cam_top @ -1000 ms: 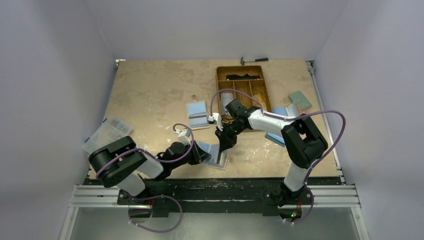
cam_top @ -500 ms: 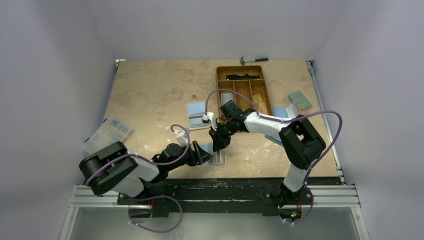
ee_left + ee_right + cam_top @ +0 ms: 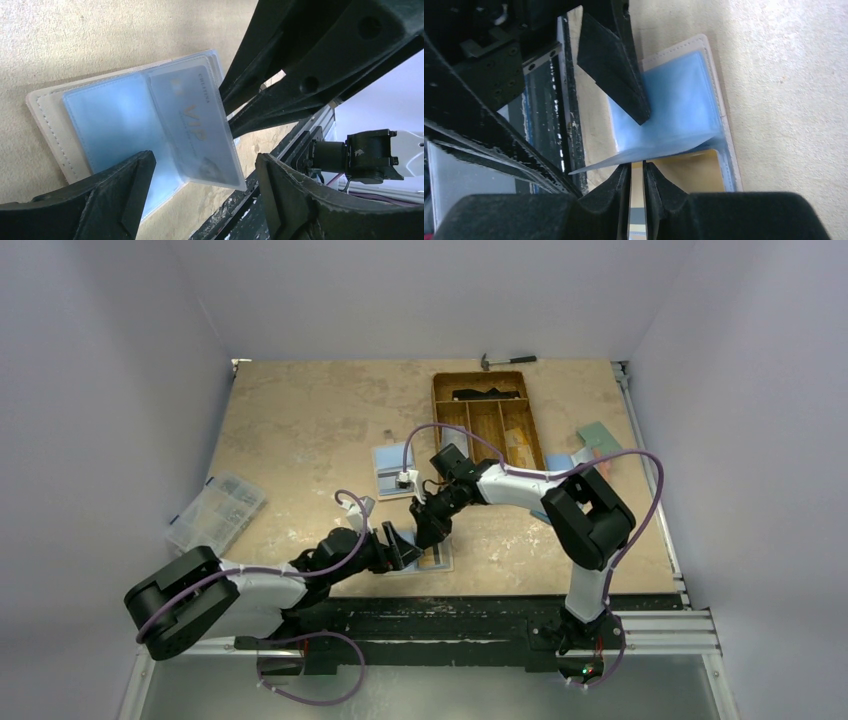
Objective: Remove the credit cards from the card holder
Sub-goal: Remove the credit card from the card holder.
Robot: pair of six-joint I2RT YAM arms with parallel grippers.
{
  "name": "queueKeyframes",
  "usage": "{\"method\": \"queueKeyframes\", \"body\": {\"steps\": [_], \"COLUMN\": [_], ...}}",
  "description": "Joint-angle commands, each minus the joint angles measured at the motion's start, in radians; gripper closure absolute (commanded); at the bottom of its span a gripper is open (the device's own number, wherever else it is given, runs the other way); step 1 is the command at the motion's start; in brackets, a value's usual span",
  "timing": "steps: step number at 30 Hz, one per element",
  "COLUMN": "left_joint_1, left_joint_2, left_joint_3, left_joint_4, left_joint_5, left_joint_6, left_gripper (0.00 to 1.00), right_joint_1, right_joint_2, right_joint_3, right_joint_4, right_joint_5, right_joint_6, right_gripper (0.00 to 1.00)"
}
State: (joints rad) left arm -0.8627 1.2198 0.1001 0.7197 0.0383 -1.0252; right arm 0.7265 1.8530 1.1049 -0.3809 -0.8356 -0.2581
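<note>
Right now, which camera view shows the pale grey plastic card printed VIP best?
The left wrist view: the pale grey VIP card faces the lens, print readable, above the tan card holder. The right wrist view gives only a thin edge at the right gripper's fingertips; the top view hides it.

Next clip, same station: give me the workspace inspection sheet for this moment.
Surface: tan table, scuffed, with pale patches near the front.
Job's things: card holder lies open near the front edge; a greyish credit card is tilted up above its blue inner face.
Clutter: brown tray, hammer, clear organiser box, second blue wallet, loose cards at right.
Grippers: left gripper open over the holder; right gripper has its fingers slightly apart at the card's edge.
Cables: purple cables loop off both arms.
Surroundings: plain white walls; metal rail by the bases.
</note>
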Motion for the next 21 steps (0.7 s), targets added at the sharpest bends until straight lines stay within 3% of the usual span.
{"method": "queueKeyframes", "body": {"steps": [1, 7, 11, 21], "left_joint_1": [-0.001, 0.000, 0.004, 0.010], "left_joint_2": [0.006, 0.027, 0.015, -0.036], "left_joint_3": [-0.001, 0.002, 0.015, 0.026], "left_joint_4": [-0.077, -0.057, -0.122, -0.241], "left_joint_5": [-0.035, -0.059, -0.082, -0.134], "left_joint_6": [0.022, -0.009, -0.020, -0.029], "left_gripper": [0.19, 0.24, 0.38, 0.56], "right_joint_1": [0.005, 0.005, 0.003, 0.004], "right_joint_2": [-0.008, -0.012, -0.012, -0.005], "right_joint_3": [0.044, 0.046, 0.044, 0.046], "right_joint_4": [0.008, 0.009, 0.008, -0.010], "right_joint_5": [-0.066, -0.045, -0.004, 0.026], "right_joint_6": [0.011, 0.012, 0.011, -0.016], "right_gripper": [0.78, 0.77, 0.76, 0.76]}}
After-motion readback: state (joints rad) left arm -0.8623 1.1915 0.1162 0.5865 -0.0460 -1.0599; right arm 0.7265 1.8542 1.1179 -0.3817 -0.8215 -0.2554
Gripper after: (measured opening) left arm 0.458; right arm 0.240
